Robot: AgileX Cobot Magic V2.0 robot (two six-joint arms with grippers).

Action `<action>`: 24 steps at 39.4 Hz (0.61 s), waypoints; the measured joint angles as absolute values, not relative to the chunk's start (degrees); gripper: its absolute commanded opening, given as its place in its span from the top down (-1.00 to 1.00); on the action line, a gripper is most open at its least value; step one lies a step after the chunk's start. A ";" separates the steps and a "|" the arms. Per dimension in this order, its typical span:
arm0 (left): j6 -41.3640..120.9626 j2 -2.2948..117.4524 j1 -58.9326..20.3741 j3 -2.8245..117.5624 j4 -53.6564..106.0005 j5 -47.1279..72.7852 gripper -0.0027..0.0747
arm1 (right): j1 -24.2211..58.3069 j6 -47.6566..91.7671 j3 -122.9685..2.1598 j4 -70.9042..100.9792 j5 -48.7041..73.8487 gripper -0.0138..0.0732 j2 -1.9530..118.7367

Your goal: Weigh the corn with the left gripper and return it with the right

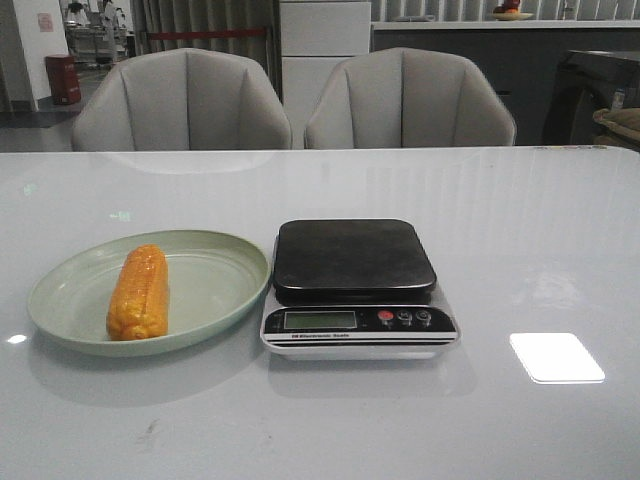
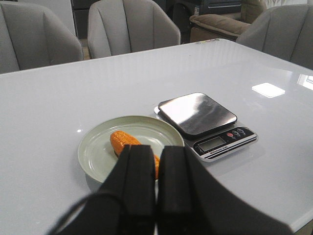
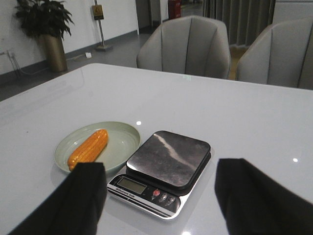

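The orange-yellow corn [image 1: 139, 293] lies lengthwise on the pale green plate [image 1: 215, 285] at the table's left; it also shows in the left wrist view [image 2: 125, 142] and the right wrist view [image 3: 89, 147]. A black-topped electronic scale [image 1: 355, 283] stands just right of the plate, its platform bare. My left gripper [image 2: 156, 164] is shut and empty, held above the table short of the plate. My right gripper [image 3: 159, 193] is wide open and empty, raised in front of the scale [image 3: 164, 169]. Neither gripper shows in the front view.
Two grey chairs [image 1: 180, 100] stand behind the white table's far edge. A bright light patch [image 1: 556, 357] lies on the table right of the scale. Another chair and a brown seat show at the table's right side in the left wrist view [image 2: 281, 29].
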State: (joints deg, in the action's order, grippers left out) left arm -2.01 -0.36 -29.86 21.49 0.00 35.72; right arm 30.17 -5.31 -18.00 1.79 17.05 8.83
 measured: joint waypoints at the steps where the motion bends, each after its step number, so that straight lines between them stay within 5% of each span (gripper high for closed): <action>1: -2.01 -0.36 -29.86 21.49 0.00 35.72 0.64 | 30.17 -5.31 -16.95 1.79 15.61 -0.62 8.44; 10: -2.01 -0.36 -29.86 21.49 0.00 35.72 0.64 | 30.17 -5.18 -11.58 1.65 9.32 -0.46 7.98; 18: -2.01 -0.36 -29.86 21.49 0.00 35.72 0.64 | 30.17 -5.18 -11.49 1.65 10.74 0.38 7.98; 24: -2.01 -0.36 -29.86 21.49 0.00 35.72 0.64 | 30.17 -5.18 -11.49 1.65 11.43 0.34 7.98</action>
